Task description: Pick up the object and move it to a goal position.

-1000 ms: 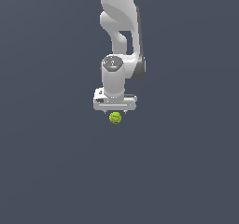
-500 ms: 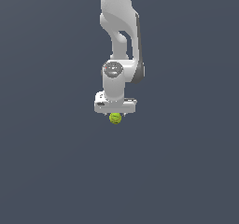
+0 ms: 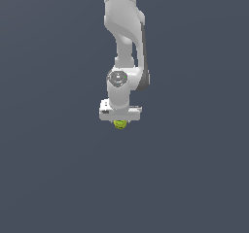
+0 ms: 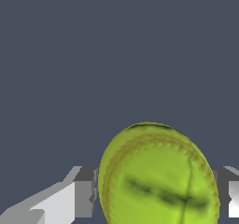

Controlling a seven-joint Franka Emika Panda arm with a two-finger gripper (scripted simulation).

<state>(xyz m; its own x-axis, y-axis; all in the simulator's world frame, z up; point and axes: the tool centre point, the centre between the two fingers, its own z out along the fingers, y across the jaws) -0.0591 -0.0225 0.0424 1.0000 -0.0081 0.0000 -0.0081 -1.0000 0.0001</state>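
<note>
exterior view: white arm (image 3: 124, 42) hangs from 12 o'clock; ball (image 3: 120, 124) peeks out under the gripper (image 3: 120, 122) | wrist view: ball (image 4: 158, 176) sits between both fingers (image 4: 86, 190), squeezed tight, touching each side

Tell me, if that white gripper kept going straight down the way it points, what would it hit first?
The yellow-green ball: it already sits between the fingers of the gripper. Beyond it only flat grey ground shows; how far off is unclear.
</note>
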